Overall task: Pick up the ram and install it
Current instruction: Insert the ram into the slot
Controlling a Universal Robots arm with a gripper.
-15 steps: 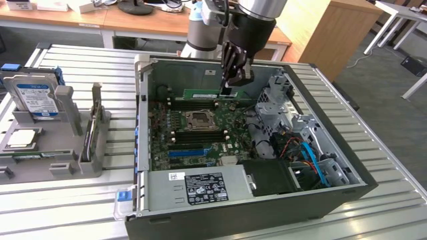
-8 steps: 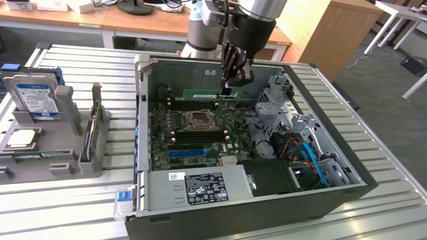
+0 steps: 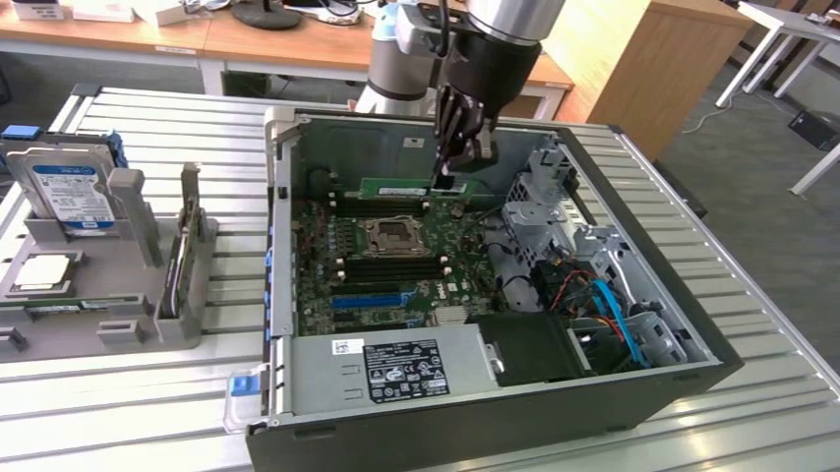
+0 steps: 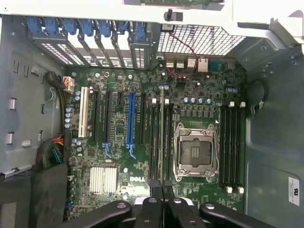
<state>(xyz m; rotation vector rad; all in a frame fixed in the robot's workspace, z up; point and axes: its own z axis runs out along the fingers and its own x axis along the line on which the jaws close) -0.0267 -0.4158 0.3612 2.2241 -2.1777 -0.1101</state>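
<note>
The ram (image 3: 397, 186) is a thin green stick held lengthwise over the far part of the motherboard (image 3: 453, 261), inside the open computer case (image 3: 434, 433). My gripper (image 3: 450, 179) reaches down from above and is shut on the stick's end toward the exterior view's right. In the wrist view the ram (image 4: 161, 137) shows edge-on as a thin line running out from my gripper (image 4: 161, 191). It hangs over the black memory slots (image 4: 155, 142) beside the CPU socket (image 4: 194, 152). The fingers (image 4: 151, 209) press close on both sides of it.
A second bank of black slots (image 4: 232, 147) lies on the socket's other side. A long blue slot (image 4: 131, 118), a power supply (image 3: 393, 364) and a drive cage (image 3: 552, 197) crowd the case. At the exterior view's left, a grey fixture (image 3: 132, 324) holds a hard drive (image 3: 66, 192).
</note>
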